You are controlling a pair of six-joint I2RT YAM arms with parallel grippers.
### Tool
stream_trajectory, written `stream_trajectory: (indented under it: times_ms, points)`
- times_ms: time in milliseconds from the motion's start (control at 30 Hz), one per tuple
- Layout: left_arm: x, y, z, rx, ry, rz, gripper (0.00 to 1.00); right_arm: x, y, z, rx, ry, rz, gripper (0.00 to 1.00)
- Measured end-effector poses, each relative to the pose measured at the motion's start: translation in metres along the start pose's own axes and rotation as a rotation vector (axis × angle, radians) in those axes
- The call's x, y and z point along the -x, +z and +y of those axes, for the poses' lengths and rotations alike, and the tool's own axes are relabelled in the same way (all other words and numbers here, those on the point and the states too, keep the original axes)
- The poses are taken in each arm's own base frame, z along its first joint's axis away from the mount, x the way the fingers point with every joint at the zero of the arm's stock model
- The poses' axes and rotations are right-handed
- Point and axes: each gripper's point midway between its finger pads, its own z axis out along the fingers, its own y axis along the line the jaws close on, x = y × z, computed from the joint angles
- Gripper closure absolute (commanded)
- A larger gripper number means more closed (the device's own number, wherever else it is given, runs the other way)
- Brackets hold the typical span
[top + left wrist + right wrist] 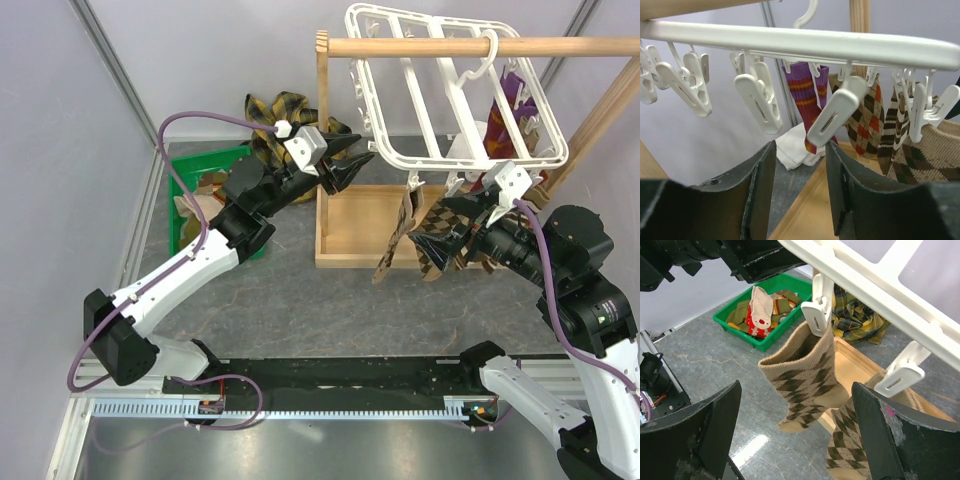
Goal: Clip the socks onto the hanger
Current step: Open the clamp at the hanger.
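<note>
Right wrist, argyle sock clipped, hanger

In the top view the left arm covers part of the green bin, and the plaid cloth is partly behind the wooden post. In the right wrist view the hanger is cut by the top and right edges, and the lower argyle sock by the bottom edge. In the left wrist view the hanger's bar hides the top of the purple striped sock.
</note>
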Motion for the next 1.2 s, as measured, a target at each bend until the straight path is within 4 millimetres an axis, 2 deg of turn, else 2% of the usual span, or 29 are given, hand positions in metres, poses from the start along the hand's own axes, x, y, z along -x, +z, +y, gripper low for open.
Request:
stream_trajectory:
  times_ms: [167, 333, 500, 567, 867, 1200]
  points:
    - [-0.008, 0.004, -0.006, -0.014, -0.01, 0.012, 0.55, 0.0, 0.0, 0.001, 0.004, 0.003, 0.0, 0.02]
    - [-0.007, 0.008, -0.023, -0.049, -0.022, 0.006, 0.47, 0.0, 0.0, 0.002, 0.008, 0.003, -0.001, 0.02]
    - [-0.002, 0.011, -0.049, -0.1, -0.036, -0.007, 0.43, 0.001, -0.002, 0.003, 0.008, 0.001, -0.007, 0.02]
    - [0.0, 0.01, -0.052, -0.102, -0.038, -0.012, 0.42, 0.002, -0.002, 0.003, 0.009, 0.0, -0.008, 0.02]
    - [-0.013, 0.003, -0.049, -0.071, -0.043, 0.011, 0.4, 0.002, -0.003, 0.003, 0.011, 0.0, -0.009, 0.02]
    - [-0.006, 0.005, -0.045, -0.047, -0.043, -0.017, 0.4, 0.004, -0.002, 0.003, 0.011, -0.003, -0.016, 0.02]
